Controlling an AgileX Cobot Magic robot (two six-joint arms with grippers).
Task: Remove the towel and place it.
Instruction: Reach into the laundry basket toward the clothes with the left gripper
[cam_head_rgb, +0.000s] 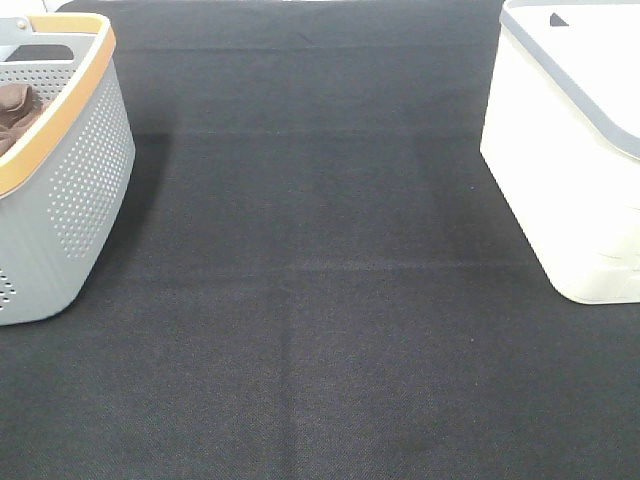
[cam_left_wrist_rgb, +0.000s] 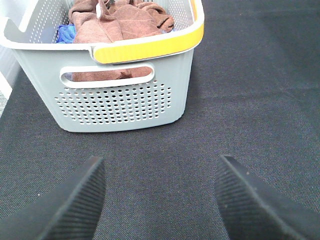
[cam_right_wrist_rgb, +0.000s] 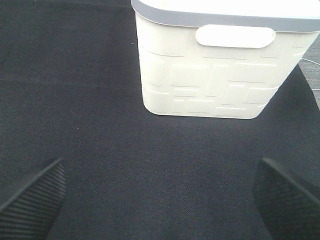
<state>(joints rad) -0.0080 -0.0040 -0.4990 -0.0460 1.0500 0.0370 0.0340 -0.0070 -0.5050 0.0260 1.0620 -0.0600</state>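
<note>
The reddish-brown towel (cam_left_wrist_rgb: 117, 20) lies bunched inside the grey perforated basket (cam_left_wrist_rgb: 120, 102) with the yellow rim; in the high view a bit of the towel (cam_head_rgb: 15, 110) shows in the basket (cam_head_rgb: 85, 190) at the far left. My left gripper (cam_left_wrist_rgb: 160, 200) is open above the black mat, a short way in front of the basket's end wall, with nothing between its fingers. My right gripper (cam_right_wrist_rgb: 160, 200) is wide open over the mat, facing the white basket. Neither gripper appears in the high view.
A white basket (cam_head_rgb: 570, 150) with a grey rim stands at the right edge; the right wrist view shows the white basket's embossed end wall (cam_right_wrist_rgb: 210, 75) and handle slot. A blue cloth (cam_left_wrist_rgb: 65, 34) lies beside the towel in the grey basket. Black mat (cam_head_rgb: 320, 300) covers the table.
</note>
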